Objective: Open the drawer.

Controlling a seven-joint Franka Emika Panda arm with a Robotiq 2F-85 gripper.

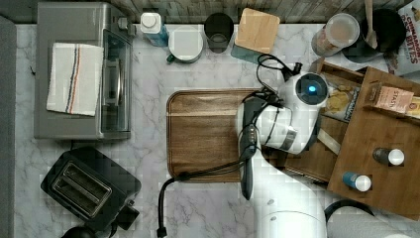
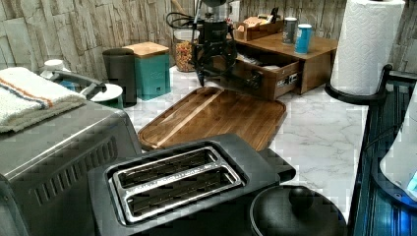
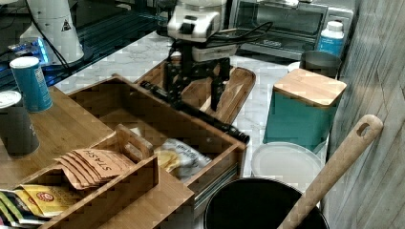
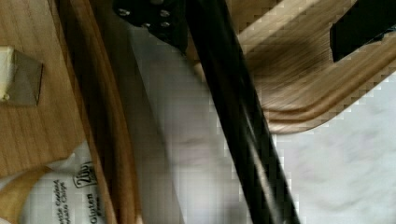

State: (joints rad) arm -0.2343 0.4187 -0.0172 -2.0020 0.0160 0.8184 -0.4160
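Note:
The wooden drawer (image 3: 212, 140) stands pulled well out of its box cabinet (image 3: 57, 124), over the marble counter. Its long black bar handle (image 3: 210, 121) runs across the front. My gripper (image 3: 195, 102) hangs open right over that handle, one finger close against the bar and the other out over the dark tray board (image 3: 239, 90). In the wrist view the handle (image 4: 233, 116) crosses diagonally between the spread fingers of the gripper (image 4: 257, 21). From the left view, the gripper (image 2: 214, 76) stands in front of the drawer front (image 2: 270, 81). A chips bag (image 3: 184, 157) lies inside the drawer.
Two cans (image 1: 389, 156) stand on the cabinet top (image 1: 381, 124), beside a tea-bag box (image 3: 95, 164). A teal canister (image 3: 305, 109), a black pot with a wooden spoon (image 3: 258, 205), a toaster (image 1: 89, 186), a toaster oven (image 1: 74, 74) and a paper towel roll (image 2: 366, 44) ring the counter.

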